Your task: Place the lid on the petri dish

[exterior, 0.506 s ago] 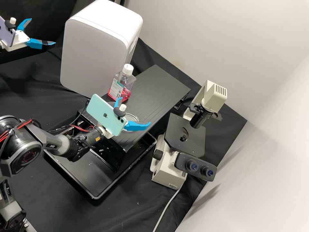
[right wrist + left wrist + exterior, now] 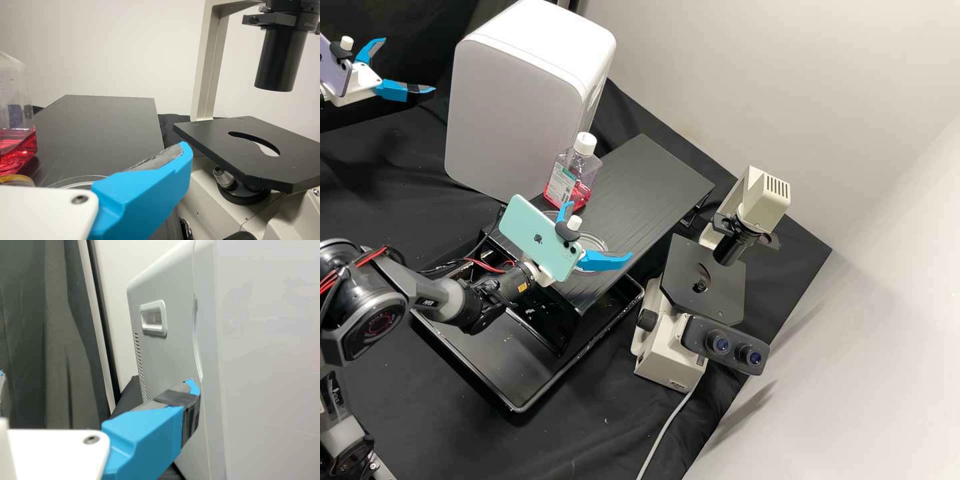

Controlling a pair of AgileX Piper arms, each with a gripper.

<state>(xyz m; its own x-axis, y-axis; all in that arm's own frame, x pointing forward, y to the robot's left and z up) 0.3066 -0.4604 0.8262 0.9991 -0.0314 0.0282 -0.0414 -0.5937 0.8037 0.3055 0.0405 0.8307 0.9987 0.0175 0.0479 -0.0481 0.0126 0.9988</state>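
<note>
A clear round petri dish (image 2: pixel 592 241) lies on the black raised platform (image 2: pixel 647 180), near its front end. My right gripper (image 2: pixel 600 230) hovers just over the dish, open, one blue finger on either side and nothing held. In the right wrist view one of its fingers (image 2: pixel 145 185) shows, with the dish rim (image 2: pixel 75 181) beside it. I cannot tell a separate lid from the dish. My left gripper (image 2: pixel 407 65) hangs open and empty at the far left, beside the white box (image 2: pixel 520 93); one of its fingers (image 2: pixel 150 435) shows against the box wall (image 2: pixel 240 350).
A flask of red liquid (image 2: pixel 572 175) stands on the platform just behind the dish. A microscope (image 2: pixel 713 280) stands to the right, its stage (image 2: pixel 250 150) close to the right gripper. A black tray (image 2: pixel 493 373) lies under the platform's front.
</note>
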